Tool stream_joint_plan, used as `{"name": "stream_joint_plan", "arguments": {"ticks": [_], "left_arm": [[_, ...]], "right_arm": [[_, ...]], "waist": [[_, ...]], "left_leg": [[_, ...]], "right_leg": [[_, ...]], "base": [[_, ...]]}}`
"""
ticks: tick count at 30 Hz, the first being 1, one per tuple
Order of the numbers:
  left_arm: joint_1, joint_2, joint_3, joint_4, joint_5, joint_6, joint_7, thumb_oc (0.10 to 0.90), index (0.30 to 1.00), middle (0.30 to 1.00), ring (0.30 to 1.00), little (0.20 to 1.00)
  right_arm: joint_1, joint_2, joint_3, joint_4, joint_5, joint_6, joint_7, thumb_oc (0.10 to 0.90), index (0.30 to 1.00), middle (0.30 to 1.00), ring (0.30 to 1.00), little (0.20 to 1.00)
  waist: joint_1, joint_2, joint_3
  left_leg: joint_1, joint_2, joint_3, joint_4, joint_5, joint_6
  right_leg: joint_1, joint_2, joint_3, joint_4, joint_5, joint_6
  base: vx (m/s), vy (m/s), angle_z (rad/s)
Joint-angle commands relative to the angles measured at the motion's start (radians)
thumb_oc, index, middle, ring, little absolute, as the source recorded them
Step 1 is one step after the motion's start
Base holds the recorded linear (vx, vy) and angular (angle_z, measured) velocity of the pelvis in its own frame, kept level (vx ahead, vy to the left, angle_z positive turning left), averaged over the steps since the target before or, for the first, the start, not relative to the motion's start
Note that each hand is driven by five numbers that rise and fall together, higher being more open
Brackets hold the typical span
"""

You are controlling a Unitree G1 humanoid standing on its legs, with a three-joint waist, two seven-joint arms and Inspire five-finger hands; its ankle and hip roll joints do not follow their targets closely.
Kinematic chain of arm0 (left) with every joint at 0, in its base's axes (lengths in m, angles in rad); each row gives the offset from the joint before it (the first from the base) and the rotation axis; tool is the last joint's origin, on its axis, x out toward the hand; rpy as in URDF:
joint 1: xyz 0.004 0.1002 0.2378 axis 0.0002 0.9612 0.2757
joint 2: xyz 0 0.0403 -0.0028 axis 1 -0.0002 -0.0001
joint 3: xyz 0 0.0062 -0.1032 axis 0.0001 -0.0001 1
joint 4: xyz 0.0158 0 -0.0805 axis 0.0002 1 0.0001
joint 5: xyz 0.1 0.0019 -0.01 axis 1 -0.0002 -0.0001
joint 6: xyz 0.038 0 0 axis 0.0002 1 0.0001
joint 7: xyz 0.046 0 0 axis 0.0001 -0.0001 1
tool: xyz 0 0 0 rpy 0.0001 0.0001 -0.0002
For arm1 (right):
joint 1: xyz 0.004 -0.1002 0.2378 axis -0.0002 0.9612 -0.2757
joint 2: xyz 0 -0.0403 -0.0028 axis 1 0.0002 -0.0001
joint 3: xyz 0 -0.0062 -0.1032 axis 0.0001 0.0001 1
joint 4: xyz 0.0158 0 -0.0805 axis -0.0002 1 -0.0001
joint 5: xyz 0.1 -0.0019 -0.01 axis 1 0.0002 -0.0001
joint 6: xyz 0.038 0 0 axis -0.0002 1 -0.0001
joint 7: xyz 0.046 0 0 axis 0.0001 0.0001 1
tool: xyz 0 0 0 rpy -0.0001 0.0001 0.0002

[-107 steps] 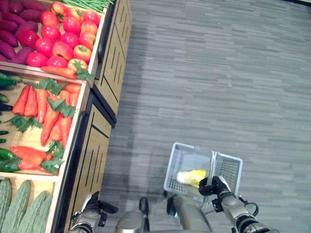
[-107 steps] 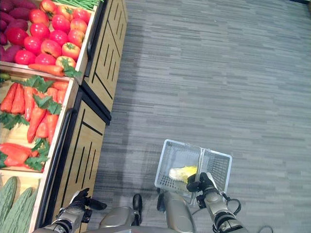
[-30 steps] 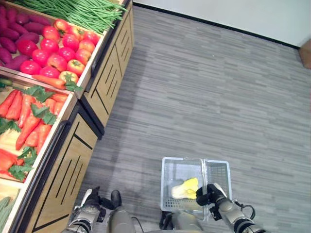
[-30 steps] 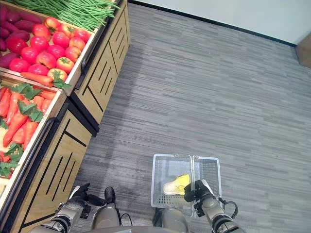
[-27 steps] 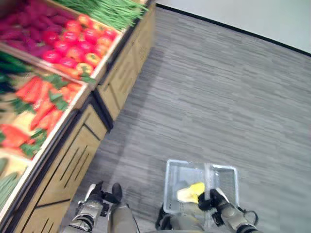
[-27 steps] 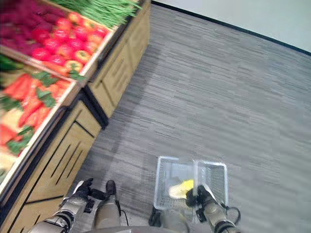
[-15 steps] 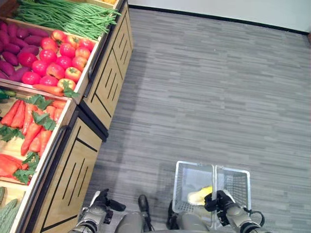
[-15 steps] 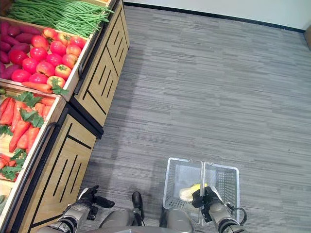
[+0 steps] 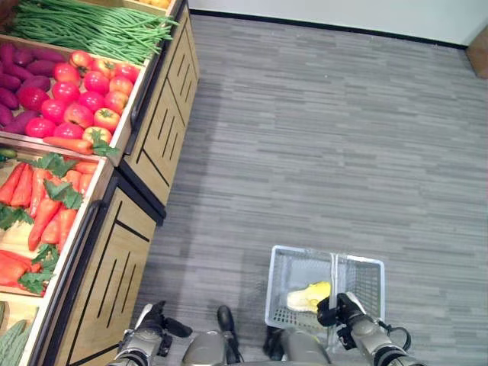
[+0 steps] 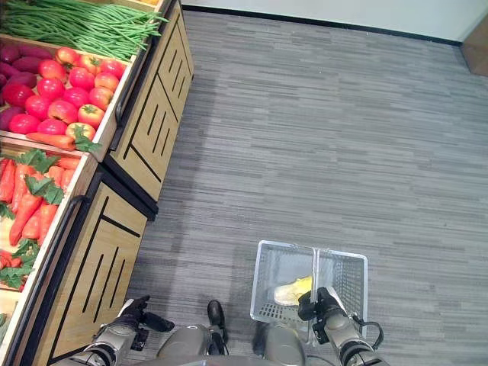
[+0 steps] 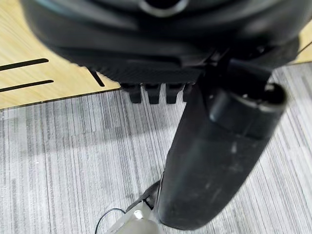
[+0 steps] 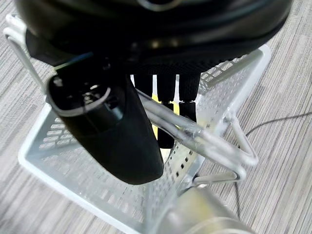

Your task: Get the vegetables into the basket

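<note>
A white mesh basket (image 9: 303, 251) hangs low over the grey floor, close in front of me. My right hand (image 9: 341, 311) is shut on its handle (image 12: 197, 132), and the fingers (image 12: 165, 105) curl round the bars. A pale yellow-green leafy vegetable (image 9: 309, 296) lies inside the basket. To the left, my left hand (image 9: 155, 323) hangs beside the wooden stand with its fingers (image 11: 156, 92) open and nothing in them. More vegetables lie on the stand: carrots (image 9: 47, 204), tomatoes (image 9: 85, 88) and green beans (image 9: 91, 27).
The wooden produce stand (image 9: 164, 130) runs along the left, its dark-slotted cabinet fronts facing the aisle. Purple sweet potatoes (image 9: 15, 76) and cucumbers (image 9: 11, 343) lie in its bins. Grey plank floor (image 9: 335, 137) stretches ahead and to the right, up to a white wall.
The whole picture has shifted because the camera moved. My right hand has kept its hold on the basket handle, with the vegetable still inside. The left hand stays low by the stand.
</note>
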Motion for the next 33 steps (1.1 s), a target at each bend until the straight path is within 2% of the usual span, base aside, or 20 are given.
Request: {"name": "stream_joint_plan", "arguments": {"ticks": [1,2,4,6,8,13,20,26,29,30,33], "left_arm": [[-0.005,0.036,0.039,0.029,0.017,-0.006,0.018,0.900,1.000,1.000,1.000,1.000],[-0.006,0.032,0.041,0.039,0.014,-0.003,0.019,0.900,1.000,1.000,1.000,1.000],[-0.006,0.029,0.038,0.041,0.016,-0.001,0.017,0.900,1.000,1.000,1.000,1.000],[-0.008,0.021,0.035,0.044,0.007,0.000,0.020,0.900,1.000,1.000,1.000,1.000],[-0.009,0.014,0.028,0.045,0.006,0.000,0.019,0.900,1.000,1.000,1.000,1.000],[-0.003,0.002,0.020,0.052,0.011,0.001,0.014,0.900,1.000,1.000,1.000,1.000],[0.001,-0.005,0.018,0.063,0.019,0.001,0.010,0.900,1.000,1.000,1.000,1.000],[0.005,0.000,0.016,0.051,0.025,-0.001,0.002,0.900,1.000,1.000,1.000,1.000],[0.007,0.005,0.015,0.039,0.026,-0.001,0.001,0.900,1.000,1.000,1.000,1.000],[0.009,0.006,0.015,0.037,0.026,0.000,0.000,0.900,1.000,1.000,1.000,1.000],[0.011,0.016,0.012,0.022,0.037,0.000,-0.002,0.900,1.000,1.000,1.000,1.000]], "right_arm": [[0.064,-0.001,0.058,-0.003,-0.030,0.007,0.016,0.400,0.300,0.300,0.300,0.300],[0.066,0.001,0.056,-0.003,-0.032,0.009,0.015,0.400,0.300,0.300,0.300,0.300],[0.067,0.001,0.057,-0.002,-0.031,0.008,0.014,0.400,0.300,0.300,0.300,0.300],[0.067,-0.008,0.064,0.001,-0.027,0.010,0.010,0.400,0.300,0.300,0.300,0.300],[0.069,-0.014,0.061,0.010,-0.022,0.011,0.008,0.400,0.300,0.300,0.300,0.300],[0.074,-0.019,0.063,0.028,-0.023,0.011,0.007,0.400,0.300,0.300,0.300,0.300],[0.076,-0.014,0.058,0.049,-0.023,0.011,0.008,0.400,0.300,0.300,0.300,0.300],[0.081,-0.023,0.042,0.054,-0.025,0.013,0.007,0.400,0.300,0.300,0.300,0.300],[0.080,-0.025,0.033,0.051,-0.017,0.015,0.009,0.400,0.300,0.300,0.300,0.300],[0.081,-0.025,0.030,0.047,-0.014,0.015,0.009,0.400,0.300,0.300,0.300,0.300],[0.076,-0.024,0.033,0.025,-0.011,0.013,0.013,0.400,0.300,0.300,0.300,0.300]], "waist": [[0.016,-0.038,-0.045],[0.013,-0.049,-0.058],[0.012,-0.052,-0.063],[0.010,-0.056,-0.062],[0.010,-0.056,-0.064],[0.010,-0.052,-0.073],[0.012,-0.045,-0.086],[0.013,-0.046,-0.075],[0.016,-0.040,-0.060],[0.017,-0.034,-0.053],[0.012,-0.023,-0.032]], "left_leg": [[0.010,-0.039,-0.064,0.009,-0.064,-0.041],[0.015,-0.035,-0.081,-0.012,-0.046,-0.055],[0.015,-0.030,-0.088,-0.012,-0.042,-0.060],[0.016,-0.009,-0.117,-0.001,-0.038,-0.076],[0.019,0.003,-0.132,-0.001,-0.032,-0.083],[0.032,0.010,-0.146,-0.010,-0.029,-0.091],[0.037,-0.007,-0.142,-0.016,-0.030,-0.080],[0.011,-0.036,-0.150,0.072,-0.088,-0.053],[0.001,-0.052,-0.145,0.111,-0.123,-0.027],[0.011,-0.056,-0.148,0.114,-0.139,-0.020],[0.031,-0.063,-0.130,0.099,-0.141,-0.003]], "right_leg": [[-0.014,-0.024,0.073,-0.039,0.145,0.051],[-0.009,-0.013,0.067,-0.045,0.130,0.053],[-0.004,-0.003,0.064,-0.047,0.119,0.047],[0.014,0.014,0.042,-0.033,0.056,0.025],[0.027,0.024,0.027,-0.033,0.023,0.010],[0.050,0.035,0.014,-0.044,0.009,0.006],[0.067,0.027,0.001,-0.073,0.033,0.006],[0.064,-0.008,0.015,-0.038,0.075,0.029],[0.034,-0.031,0.042,0.027,0.096,0.040],[0.014,-0.039,0.058,0.087,0.090,0.050],[-0.064,-0.056,0.077,0.210,0.140,0.055]], "base": [[0.04,-0.295,0.17],[0.06,-0.385,0.29],[0.04,-0.239,0.54],[0.03,-0.296,0.19],[0.03,-0.219,0.23],[0.02,-0.074,0.15],[0.02,0.028,0.06],[0.02,0.139,0.03],[0.03,0.238,-0.03],[0.03,0.262,-0.16],[0.03,0.206,-0.23]]}}
